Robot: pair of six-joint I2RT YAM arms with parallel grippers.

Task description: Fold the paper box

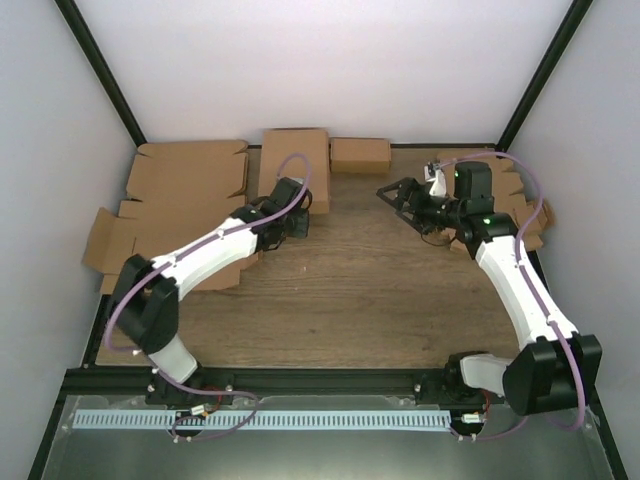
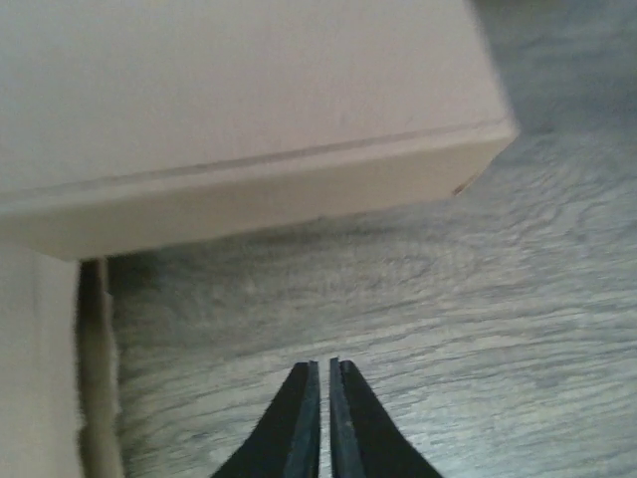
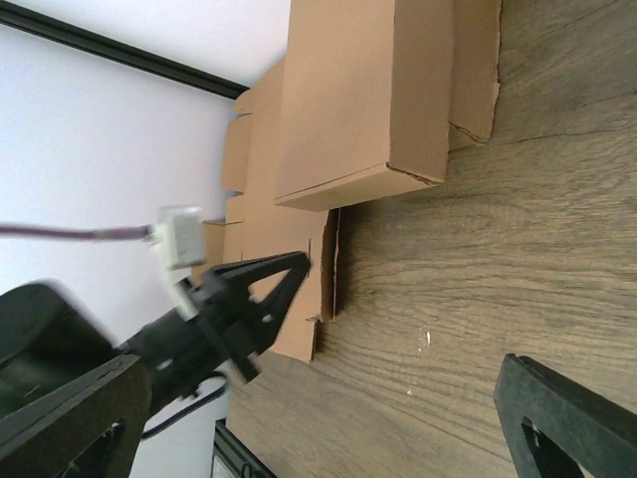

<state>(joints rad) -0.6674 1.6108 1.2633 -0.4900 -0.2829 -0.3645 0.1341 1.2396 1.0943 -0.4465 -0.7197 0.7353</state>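
The paper box (image 1: pixel 295 165) is a wide, shallow brown cardboard box, folded shut, at the back of the table. In the left wrist view its near edge (image 2: pixel 249 189) fills the top. My left gripper (image 1: pixel 297 224) is shut and empty, well above the wood just in front of the box's near edge, its tips (image 2: pixel 324 364) apart from the box. My right gripper (image 1: pixel 395 195) is wide open and empty, above the table to the right of the box and pointing towards it. The right wrist view shows the box (image 3: pixel 368 90) and the left gripper (image 3: pixel 284 274) beside it.
A smaller narrow brown box (image 1: pixel 360 155) stands right of the paper box. Flat die-cut cardboard blanks (image 1: pixel 185 185) lie at the back left, partly under the left arm. More blanks (image 1: pixel 515 200) lie under the right arm. White walls enclose the table.
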